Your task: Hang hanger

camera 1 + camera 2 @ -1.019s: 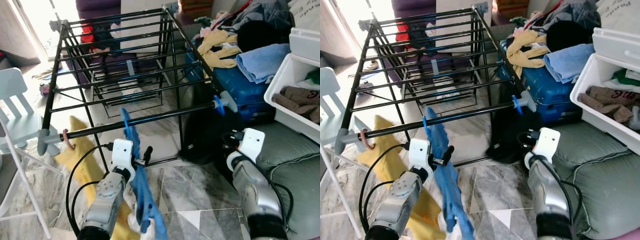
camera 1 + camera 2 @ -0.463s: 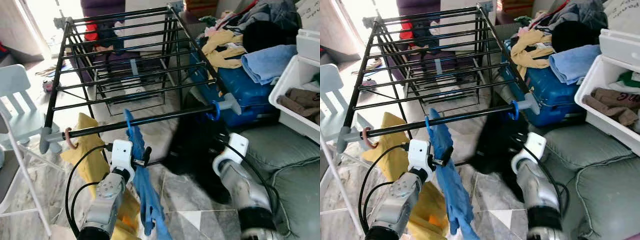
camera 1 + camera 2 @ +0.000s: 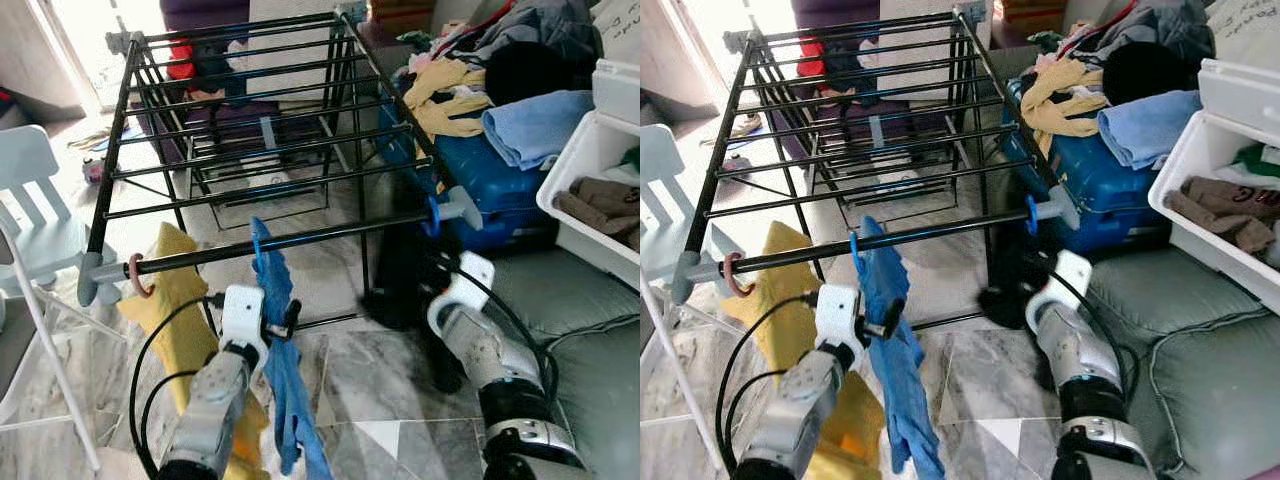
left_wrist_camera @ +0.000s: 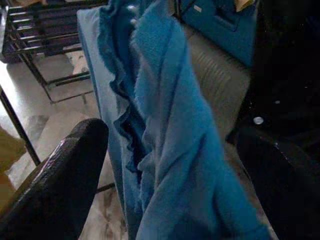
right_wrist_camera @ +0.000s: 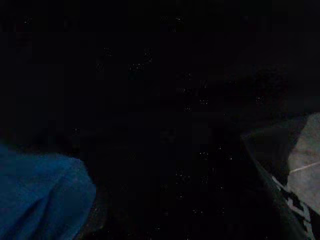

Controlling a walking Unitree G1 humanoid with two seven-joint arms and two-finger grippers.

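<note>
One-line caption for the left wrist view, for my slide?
Left gripper open, its two black fingers flanking the blue garment hanging from the drying rack.

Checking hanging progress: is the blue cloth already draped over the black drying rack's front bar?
Yes, the blue cloth hangs from the front bar of the black drying rack.

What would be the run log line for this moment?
left gripper: fingers open around blue garment | garment: hanging from drying rack front bar | right gripper: low by black item, state unclear
</note>
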